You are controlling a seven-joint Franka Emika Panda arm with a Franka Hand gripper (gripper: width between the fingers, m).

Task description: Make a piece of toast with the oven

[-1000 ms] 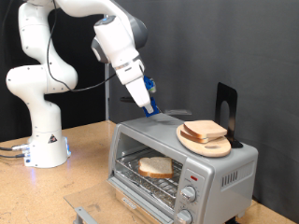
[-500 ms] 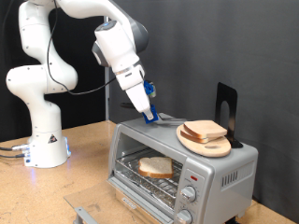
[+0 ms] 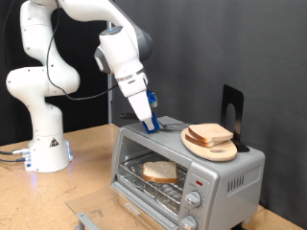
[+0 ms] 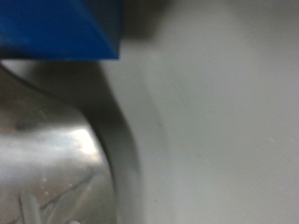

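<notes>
**End effector low over the oven top, one slice inside**

Exterior view: the end effector (image 3: 151, 123), blue-fingered, is tilted down toward the left end of the oven (image 3: 182, 163) roof, its tips at or just above the metal; whether the fingers are apart or together, cannot tell; nothing visible between them. The piece of toast (image 3: 159, 172) lies flat on the wire rack (image 3: 153, 182) inside the oven, seen in the front opening. On the roof, toward the view's right, a round wooden board (image 3: 213, 146) carries the remaining slices (image 3: 209, 134), stacked. Oven stands on the tabletop (image 3: 58, 196). Wrist view: blurred; a blue finger (image 4: 61, 28) against grey surface.
</notes>
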